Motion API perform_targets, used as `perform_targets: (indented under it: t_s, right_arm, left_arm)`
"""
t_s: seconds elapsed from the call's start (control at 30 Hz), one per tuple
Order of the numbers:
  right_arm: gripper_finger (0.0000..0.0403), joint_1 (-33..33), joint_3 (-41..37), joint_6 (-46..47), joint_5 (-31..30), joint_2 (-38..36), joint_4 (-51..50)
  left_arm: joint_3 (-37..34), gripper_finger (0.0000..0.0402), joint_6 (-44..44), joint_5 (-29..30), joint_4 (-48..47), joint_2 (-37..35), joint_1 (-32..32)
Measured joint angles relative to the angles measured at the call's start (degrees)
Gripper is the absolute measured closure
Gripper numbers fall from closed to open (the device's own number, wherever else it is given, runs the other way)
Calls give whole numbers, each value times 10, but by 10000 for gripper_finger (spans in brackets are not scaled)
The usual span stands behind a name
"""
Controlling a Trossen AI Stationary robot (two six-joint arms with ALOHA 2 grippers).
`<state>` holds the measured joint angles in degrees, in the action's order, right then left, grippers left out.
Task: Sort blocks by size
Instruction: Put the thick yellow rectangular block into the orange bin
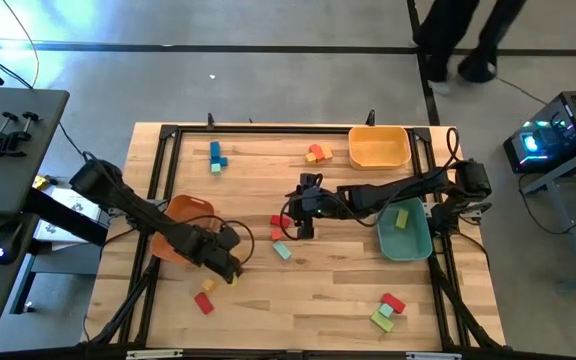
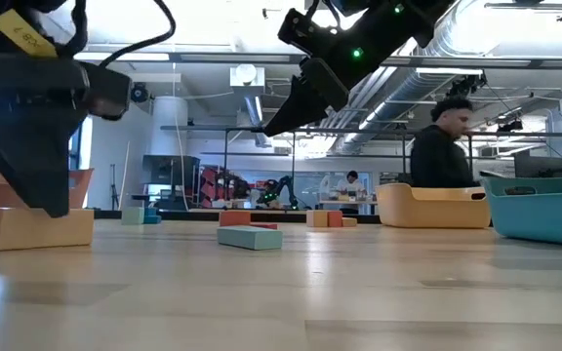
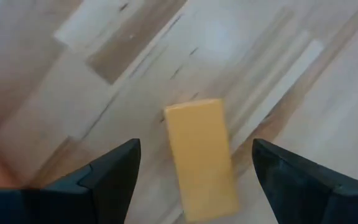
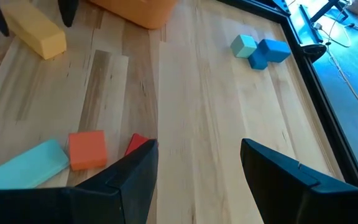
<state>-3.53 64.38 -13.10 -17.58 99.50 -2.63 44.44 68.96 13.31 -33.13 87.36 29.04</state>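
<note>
My left gripper (image 1: 230, 268) is open, low over the table's near left part, its fingers on either side of a yellow bar (image 3: 201, 155) that lies flat on the wood; the bar also shows in the low view (image 2: 42, 226). I see no finger touching the bar. My right gripper (image 1: 294, 212) is open and empty, raised above the table's middle (image 2: 286, 112), over a red block (image 4: 138, 143), an orange block (image 4: 87, 149) and a teal bar (image 4: 23, 167). Other blocks lie scattered about.
An orange bin (image 1: 188, 222) stands beside my left arm, a yellow bin (image 1: 378, 147) at the far right, a teal bin (image 1: 406, 238) holding a green block at the right. Blue and teal blocks (image 1: 216, 155) lie far left, red and green ones (image 1: 388, 310) near right. A person walks beyond the table.
</note>
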Motion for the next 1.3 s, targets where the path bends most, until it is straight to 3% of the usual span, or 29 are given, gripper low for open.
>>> perform_targets:
  t_s: [0.23, 0.43, 0.57, 0.7, 0.83, 1.0, 1.1, 1.23, 1.3]
  right_arm:
    - [176, 0, 0, 3, 0, 0, -6]
    - [176, 0, 0, 6, 0, 0, -6]
    - [176, 0, 0, 4, 0, 0, -14]
    - [176, 0, 0, 2, -1, 0, -32]
    - [176, 0, 0, 6, -23, -5, -53]
    - [176, 0, 0, 8, -44, -15, -65]
    - [176, 0, 0, 16, -45, -22, -80]
    - [176, 0, 0, 15, -47, -22, -86]
    - [176, 0, 0, 16, -47, -22, -85]
  left_arm:
    - [-43, 108, -36, 27, 43, -8, 3]
    - [-53, 124, -105, 28, 20, -8, 3]
    - [-52, 166, -158, 22, -11, -8, 3]
    - [-43, 235, -185, 18, -27, -8, 0]
    - [16, 308, -221, 26, -61, -8, -15]
    - [133, 309, -271, 84, -215, -8, -33]
    - [192, 309, -244, 89, -384, -8, -44]
    - [200, 309, -162, 78, -571, -22, -40]
    - [169, 309, -153, 35, -563, -50, -45]
